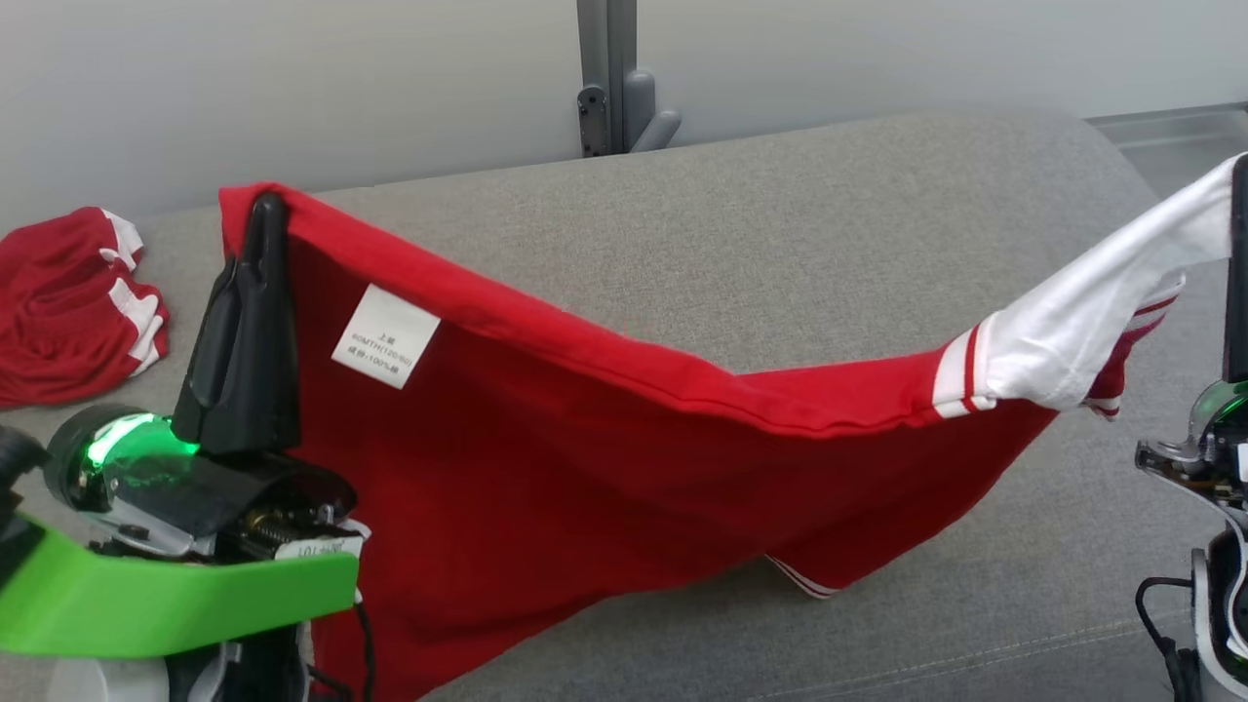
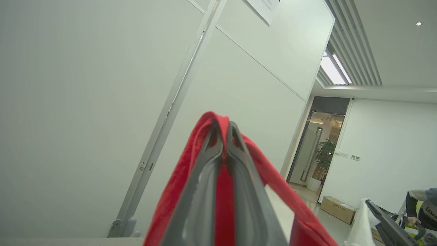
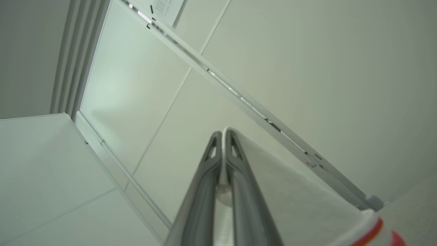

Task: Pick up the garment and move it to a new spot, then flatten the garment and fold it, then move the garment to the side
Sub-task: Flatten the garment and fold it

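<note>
Grey sofa [image 1: 780, 195] open ahead; left pincer [image 1: 265, 207], right pincer [image 3: 223, 134] each clamp garment [image 1: 585, 468] edge.

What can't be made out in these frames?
Label text, head view: too small to read.
Right gripper, head view: cut off by the right edge.
Garment, lower left, head view: behind the left gripper and its arm, and past the bottom edge.
Red pile, head view: cut by the left edge.
</note>
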`<state>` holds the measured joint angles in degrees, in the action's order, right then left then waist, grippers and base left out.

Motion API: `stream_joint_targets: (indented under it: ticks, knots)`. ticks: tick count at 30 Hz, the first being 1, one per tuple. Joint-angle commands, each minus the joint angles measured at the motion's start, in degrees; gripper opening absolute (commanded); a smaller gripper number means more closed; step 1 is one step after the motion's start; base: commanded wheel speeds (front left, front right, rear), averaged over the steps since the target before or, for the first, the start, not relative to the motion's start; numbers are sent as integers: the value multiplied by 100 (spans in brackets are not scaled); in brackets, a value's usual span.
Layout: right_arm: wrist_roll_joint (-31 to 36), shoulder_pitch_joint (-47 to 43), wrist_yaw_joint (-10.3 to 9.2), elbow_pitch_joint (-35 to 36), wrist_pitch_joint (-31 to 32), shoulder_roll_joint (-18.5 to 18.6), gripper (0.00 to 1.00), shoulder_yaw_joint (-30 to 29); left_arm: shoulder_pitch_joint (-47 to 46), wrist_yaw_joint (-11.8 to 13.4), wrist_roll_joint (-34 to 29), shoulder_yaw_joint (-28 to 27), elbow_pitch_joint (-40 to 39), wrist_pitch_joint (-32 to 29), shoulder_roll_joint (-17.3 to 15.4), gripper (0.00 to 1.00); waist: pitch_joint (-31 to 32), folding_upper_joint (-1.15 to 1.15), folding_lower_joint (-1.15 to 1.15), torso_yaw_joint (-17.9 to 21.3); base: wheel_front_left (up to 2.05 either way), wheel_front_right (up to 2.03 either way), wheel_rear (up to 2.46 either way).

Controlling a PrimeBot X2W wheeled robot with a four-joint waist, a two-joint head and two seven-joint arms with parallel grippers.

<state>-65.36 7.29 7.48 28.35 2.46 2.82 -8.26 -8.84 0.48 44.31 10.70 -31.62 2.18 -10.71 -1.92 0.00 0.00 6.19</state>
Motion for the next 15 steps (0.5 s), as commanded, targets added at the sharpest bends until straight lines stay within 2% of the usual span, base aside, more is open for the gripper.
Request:
stream_joint_targets:
  ticks: [1,4,8,10,15]
  knots:
    - [36,63,2,25,40,13,0,-36,-132,24,60,-29,-24,-59,-80,0,-172,0,0,34,0,0,0]
    - [118,281,2,-68,198,12,0,-101,-489,57,159,-45,-6,-350,-163,0,-478,0,0,25,0,0,0]
    - [327,1007,2,-538,441,13,0,-89,-1317,107,479,-122,454,-828,-268,0,-1031,0,0,32,0,0,0]
    - [486,1649,4,-946,552,12,0,-81,-1952,69,508,-176,798,-1063,-386,0,-1353,0,0,52,0,0,0]
    - [1046,3928,2,-2367,690,11,0,36,-3905,181,399,-365,2101,-1510,-651,0,-2153,0,0,157,0,0,0]
